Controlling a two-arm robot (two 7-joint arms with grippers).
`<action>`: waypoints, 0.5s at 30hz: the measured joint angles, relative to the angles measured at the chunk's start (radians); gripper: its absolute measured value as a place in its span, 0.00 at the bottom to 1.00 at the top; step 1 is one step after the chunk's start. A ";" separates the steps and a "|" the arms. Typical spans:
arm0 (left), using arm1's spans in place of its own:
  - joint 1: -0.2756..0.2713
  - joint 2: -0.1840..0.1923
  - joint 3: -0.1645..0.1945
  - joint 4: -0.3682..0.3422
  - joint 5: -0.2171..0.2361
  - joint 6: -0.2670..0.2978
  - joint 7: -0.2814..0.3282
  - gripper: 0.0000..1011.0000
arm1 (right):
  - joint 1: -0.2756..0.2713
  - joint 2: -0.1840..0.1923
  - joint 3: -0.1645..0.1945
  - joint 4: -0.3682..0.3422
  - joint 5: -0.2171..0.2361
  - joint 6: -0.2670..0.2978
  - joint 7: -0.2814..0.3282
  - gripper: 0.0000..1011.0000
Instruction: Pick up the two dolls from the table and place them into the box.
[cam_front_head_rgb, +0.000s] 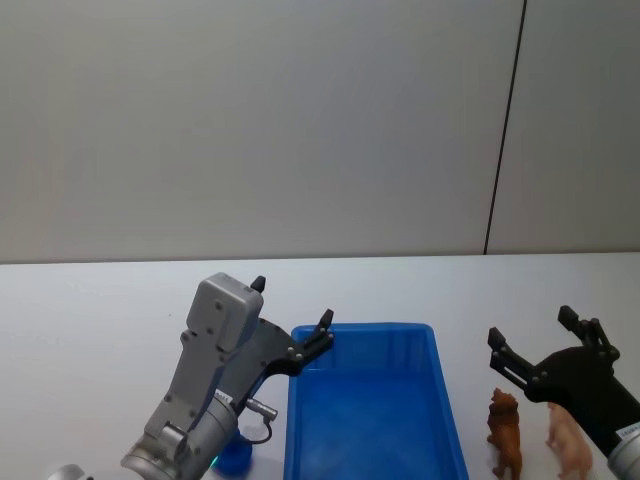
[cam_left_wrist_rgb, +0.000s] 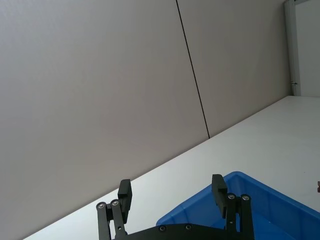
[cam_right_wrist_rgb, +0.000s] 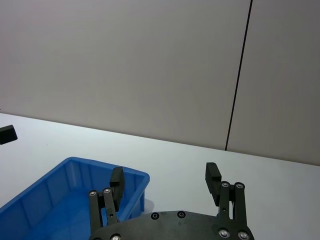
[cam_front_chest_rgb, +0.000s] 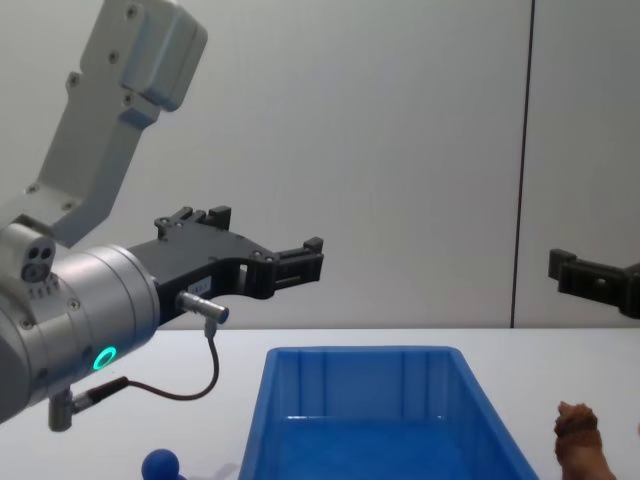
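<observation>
Table (cam_front_head_rgb: 100, 320): box (cam_front_head_rgb: 380, 328), brown doll (cam_front_head_rgb: 505, 432), blue doll (cam_front_chest_rgb: 160, 465)

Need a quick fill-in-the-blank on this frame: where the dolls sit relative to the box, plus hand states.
1. The brown doll stands on the table on the robot's ____ side of the box.
2. The dark-blue doll sits on the robot's ____ side of the box.
3. The left hand and right hand are both ____, holding nothing.
Missing words: right, left, open.

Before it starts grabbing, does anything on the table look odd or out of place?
Nothing tipped or spilled. One oddity: a pale toy animal beside the brown animal, right of the bin, makes three toys, counting the blue toy.
</observation>
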 joint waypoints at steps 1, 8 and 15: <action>0.000 0.000 0.000 0.000 0.000 0.000 0.000 1.00 | 0.000 0.000 0.000 0.000 0.000 0.000 0.000 0.99; 0.000 0.000 0.000 0.000 0.000 0.000 0.000 1.00 | 0.000 0.000 0.000 0.000 0.000 0.000 0.000 0.99; 0.000 0.000 0.000 0.000 0.000 0.000 0.000 1.00 | 0.000 0.000 0.000 0.000 0.000 0.000 0.000 0.99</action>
